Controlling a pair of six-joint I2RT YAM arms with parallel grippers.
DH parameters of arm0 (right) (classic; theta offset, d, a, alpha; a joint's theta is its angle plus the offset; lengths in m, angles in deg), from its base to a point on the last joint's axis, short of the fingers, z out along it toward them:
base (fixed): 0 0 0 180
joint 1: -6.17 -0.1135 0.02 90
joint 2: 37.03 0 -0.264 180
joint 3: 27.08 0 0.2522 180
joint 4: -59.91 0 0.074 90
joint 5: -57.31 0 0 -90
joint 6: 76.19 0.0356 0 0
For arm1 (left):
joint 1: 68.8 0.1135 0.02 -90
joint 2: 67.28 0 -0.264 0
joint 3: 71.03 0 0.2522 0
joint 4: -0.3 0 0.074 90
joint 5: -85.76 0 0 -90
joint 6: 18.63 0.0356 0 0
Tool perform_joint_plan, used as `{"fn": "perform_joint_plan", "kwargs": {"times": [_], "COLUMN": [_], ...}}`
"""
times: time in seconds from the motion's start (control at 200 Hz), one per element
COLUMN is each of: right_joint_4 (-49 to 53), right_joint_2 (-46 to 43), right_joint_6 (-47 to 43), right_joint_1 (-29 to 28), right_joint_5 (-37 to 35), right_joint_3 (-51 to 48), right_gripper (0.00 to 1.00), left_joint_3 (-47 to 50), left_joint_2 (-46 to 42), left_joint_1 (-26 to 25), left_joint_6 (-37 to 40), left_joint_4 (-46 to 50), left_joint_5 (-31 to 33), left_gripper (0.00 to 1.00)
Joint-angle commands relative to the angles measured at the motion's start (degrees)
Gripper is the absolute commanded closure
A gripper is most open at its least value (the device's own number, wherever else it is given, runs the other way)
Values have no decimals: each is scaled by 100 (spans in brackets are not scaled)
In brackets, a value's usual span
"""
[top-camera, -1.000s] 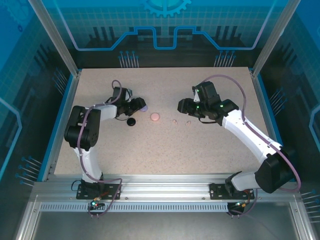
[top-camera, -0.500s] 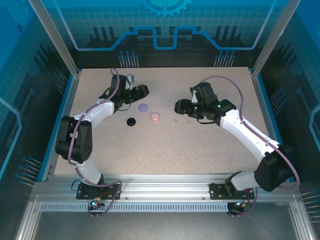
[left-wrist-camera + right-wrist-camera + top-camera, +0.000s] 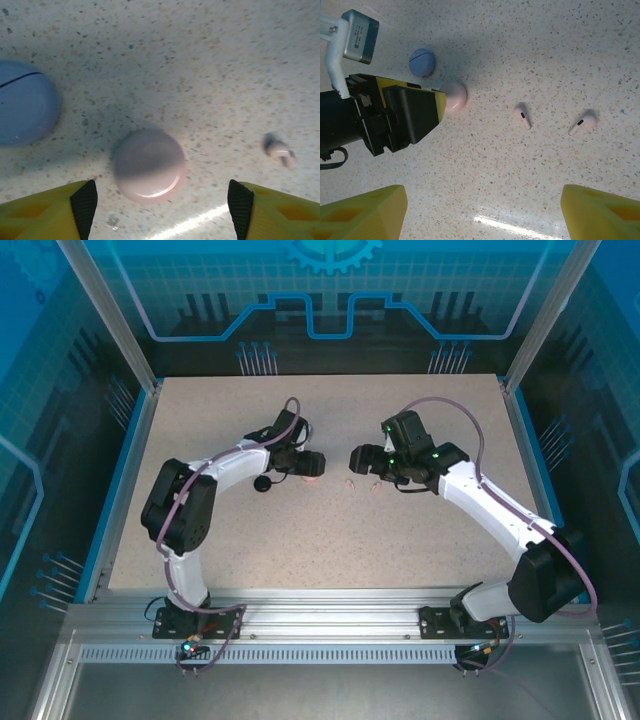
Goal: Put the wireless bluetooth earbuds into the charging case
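Earbuds (image 3: 523, 115) of the pale pink pair lie loose on the table (image 3: 400, 540), a little apart from each other, near the pink case (image 3: 149, 165) on the side toward the right arm. We see neither one seated in a case. The change over the last second is on the left side: the left gripper (image 3: 162, 212) has swung in from farther back on the left of the table, past the lilac case (image 3: 22, 102), and now hangs over the pink case. Its fingers are spread, one on each side of the case without touching it, and they hold nothing. The right gripper (image 3: 485, 215) has shifted only slightly; its fingers are likewise spread wide and empty, close to the two earbuds. The pink case, the black case (image 3: 262, 483) and both earbuds occupy the same places as half a second ago. We judge that the left arm is lining up to steady or open the pink case, which appears shut, while the right arm is placed to pick up an earbud. Insertion has not begun for this pair, and the lid must be open before either earbud can go in.
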Motion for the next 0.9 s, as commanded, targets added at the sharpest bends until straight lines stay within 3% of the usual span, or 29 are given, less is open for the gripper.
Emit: {"fn": "perform_joint_plan", "kwargs": {"times": [0.0,0.57,0.695,0.895], "right_joint_4": [11,79,98,149], "right_joint_2": [-19,-100,-151,-295], "right_joint_6": [46,82,79,85], "right_joint_1": [-40,23,30,30], "right_joint_5": [-83,-142,-146,-165], "right_joint_3": [-60,-69,-60,-76], "right_gripper": [18,18,19,19], "left_joint_3": [-264,-850,-778,-531], "left_joint_2": [223,1030,1038,940], "left_joint_1": [-52,-284,-314,-378], "left_joint_6": [380,661,638,546], "left_joint_4": [359,664,632,532], "left_joint_5": [314,447,434,395], "left_gripper": [27,32,38,56]}}
